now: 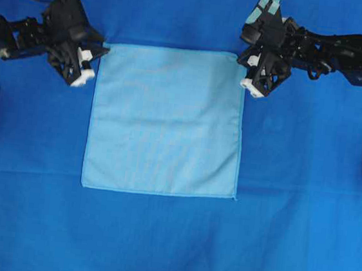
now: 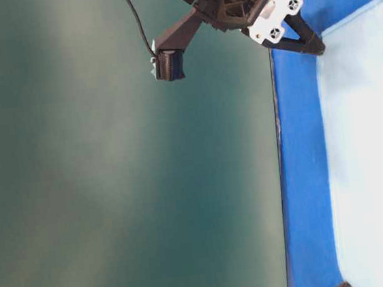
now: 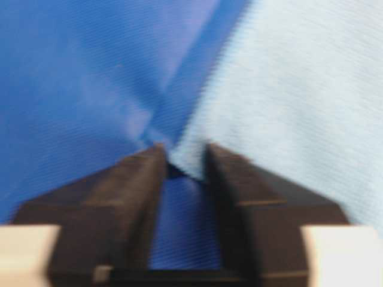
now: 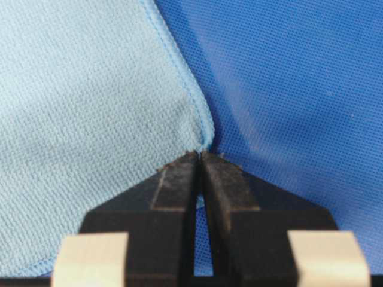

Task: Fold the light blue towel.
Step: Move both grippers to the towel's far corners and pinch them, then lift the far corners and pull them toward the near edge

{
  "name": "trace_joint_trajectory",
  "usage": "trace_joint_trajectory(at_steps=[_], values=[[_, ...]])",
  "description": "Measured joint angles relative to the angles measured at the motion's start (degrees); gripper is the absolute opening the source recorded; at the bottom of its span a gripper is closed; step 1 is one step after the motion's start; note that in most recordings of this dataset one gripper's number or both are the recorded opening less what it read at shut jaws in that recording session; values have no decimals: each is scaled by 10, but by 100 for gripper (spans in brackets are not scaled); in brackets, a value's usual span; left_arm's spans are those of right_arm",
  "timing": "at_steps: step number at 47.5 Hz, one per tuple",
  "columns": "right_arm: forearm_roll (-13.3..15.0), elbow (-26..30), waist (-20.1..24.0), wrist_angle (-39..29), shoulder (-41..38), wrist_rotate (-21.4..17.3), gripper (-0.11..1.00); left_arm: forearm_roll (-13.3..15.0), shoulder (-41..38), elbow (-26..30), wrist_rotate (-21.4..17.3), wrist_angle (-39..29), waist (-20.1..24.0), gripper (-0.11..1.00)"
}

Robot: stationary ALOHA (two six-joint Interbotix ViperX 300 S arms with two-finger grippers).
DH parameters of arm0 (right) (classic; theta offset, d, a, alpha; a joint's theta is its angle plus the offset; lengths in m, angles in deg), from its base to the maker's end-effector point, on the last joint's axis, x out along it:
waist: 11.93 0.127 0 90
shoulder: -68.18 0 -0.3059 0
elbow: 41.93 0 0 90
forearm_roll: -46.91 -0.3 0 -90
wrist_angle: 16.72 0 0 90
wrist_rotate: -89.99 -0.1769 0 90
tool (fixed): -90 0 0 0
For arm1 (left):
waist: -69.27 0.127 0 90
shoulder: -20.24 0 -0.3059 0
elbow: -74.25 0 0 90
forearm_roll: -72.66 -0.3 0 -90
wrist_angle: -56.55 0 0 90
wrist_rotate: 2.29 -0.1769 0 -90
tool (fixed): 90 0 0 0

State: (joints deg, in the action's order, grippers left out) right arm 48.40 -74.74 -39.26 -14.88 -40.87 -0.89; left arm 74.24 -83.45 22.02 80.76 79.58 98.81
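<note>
**Both arms at the towel's far corners**

The light blue towel (image 1: 166, 121) lies flat on the royal-blue cloth (image 1: 157, 243) over the worktop. The right gripper (image 4: 200, 154) has its fingers (image 4: 173, 179) pinched together on a towel corner. The left gripper (image 3: 184, 156) has its fingers (image 3: 134, 179) slightly parted, with the towel's edge between their tips.

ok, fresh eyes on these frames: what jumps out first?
The light blue towel lies flat and square, mid-frame on the deep blue cloth. The left pincer and right pincer sit at its two far corners; the right wrist view shows the right one pinching the towel's edge.
</note>
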Motion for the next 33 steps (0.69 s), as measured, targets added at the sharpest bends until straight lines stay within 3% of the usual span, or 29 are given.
trace_joint_trajectory(at_steps=[4, 17, 25, 33], values=[[0, 0, -1, 0, -1, 0, 2, 0, 0, 4, -4, -7, -6, 3], [-1, 1, -1, -2, 0, -5, 2, 0, 12, 11, -23, -51, -6, 3], [-4, -1, 0, -6, 21, -6, 2, -1, 54, 12, -51, -86, -6, 3], [-9, -5, -1, -17, 50, -6, 2, -1, 94, 12, -54, -103, -4, 3]])
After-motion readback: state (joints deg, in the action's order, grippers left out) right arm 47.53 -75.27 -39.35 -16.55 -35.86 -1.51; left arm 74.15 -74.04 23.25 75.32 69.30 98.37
